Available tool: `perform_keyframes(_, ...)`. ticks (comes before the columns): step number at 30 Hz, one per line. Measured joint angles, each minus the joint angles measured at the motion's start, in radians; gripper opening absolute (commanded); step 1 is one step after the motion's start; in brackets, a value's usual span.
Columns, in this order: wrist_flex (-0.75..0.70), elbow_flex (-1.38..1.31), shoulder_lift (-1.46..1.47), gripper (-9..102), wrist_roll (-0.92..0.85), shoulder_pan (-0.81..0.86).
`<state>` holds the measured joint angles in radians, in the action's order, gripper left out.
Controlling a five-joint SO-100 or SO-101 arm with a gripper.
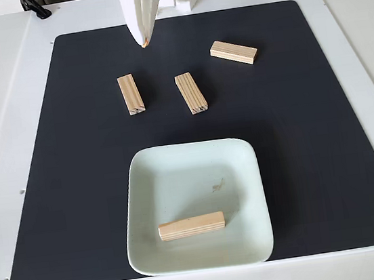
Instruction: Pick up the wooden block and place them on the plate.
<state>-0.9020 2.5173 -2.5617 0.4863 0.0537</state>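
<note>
Four wooden blocks in the fixed view: one (pixel 191 226) lies inside the plate (pixel 246 174), three (pixel 131 93) (pixel 191 92) (pixel 233 52) rest on the black mat (pixel 322 130) beyond it. The gripper (pixel 143 41) hangs above the mat's far edge, fingers together, holding nothing.

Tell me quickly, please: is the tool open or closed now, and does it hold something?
Tool: holds no block and hangs above the mat; it is closed.
</note>
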Motion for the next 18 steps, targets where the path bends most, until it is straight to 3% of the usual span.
perform_keyframes(7,-0.279,-0.281,0.278,-1,0.213,0.009)
perform_keyframes(18,-0.322,-0.66,0.847,-1,0.436,0.109)
